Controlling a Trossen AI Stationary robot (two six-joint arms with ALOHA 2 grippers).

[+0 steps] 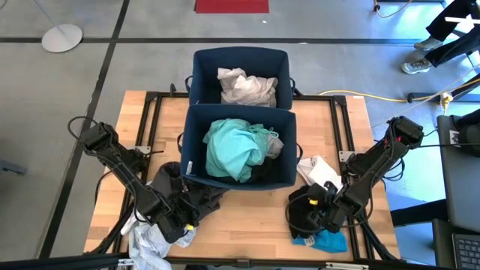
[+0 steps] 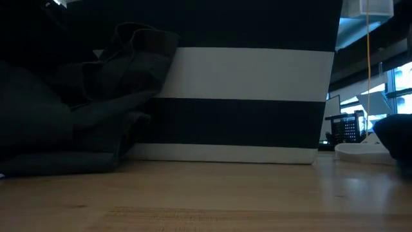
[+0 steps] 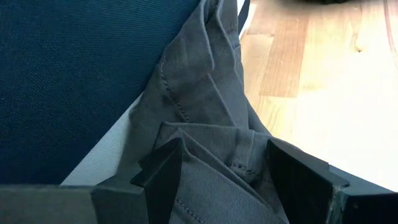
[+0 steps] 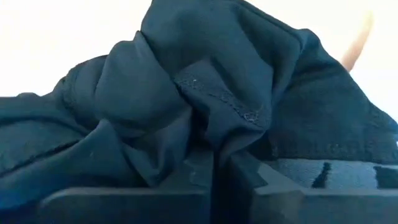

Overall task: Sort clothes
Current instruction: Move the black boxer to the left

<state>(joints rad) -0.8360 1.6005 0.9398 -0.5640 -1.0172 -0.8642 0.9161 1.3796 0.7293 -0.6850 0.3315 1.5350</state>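
Observation:
Two navy bins stand mid-table. The far bin (image 1: 201, 71) holds a cream garment (image 1: 246, 88); the near bin (image 1: 289, 161) holds a turquoise garment (image 1: 236, 148). A dark grey garment (image 1: 191, 191) leans against the near bin's left front wall. My left gripper (image 1: 186, 217) is open, with a fold of that garment (image 3: 211, 155) between its fingers. My right gripper (image 1: 311, 214) is shut on a black garment (image 1: 304, 206) lying at the table's right front. A teal-blue garment (image 1: 328, 241) lies just nearer than it. My left gripper's open fingers (image 3: 163, 171) stand on either side of a seamed fold of the dark grey garment (image 3: 239, 163). I cannot tell whether they touch it. My right gripper pinches a bunched-up fold of the black garment (image 4: 214, 140) between its two shut fingers. It comes steeply from above. The rest of the garment lies heaped on the table around the fingers.
A white garment (image 1: 319, 171) lies right of the near bin and another (image 1: 150, 241) at the table's left front edge. In the low view the near bin's white-banded wall (image 2: 244, 103) fills the middle. Bare wood (image 1: 120, 172) shows along the bottom. A person's legs (image 1: 442, 41) show beyond the table.

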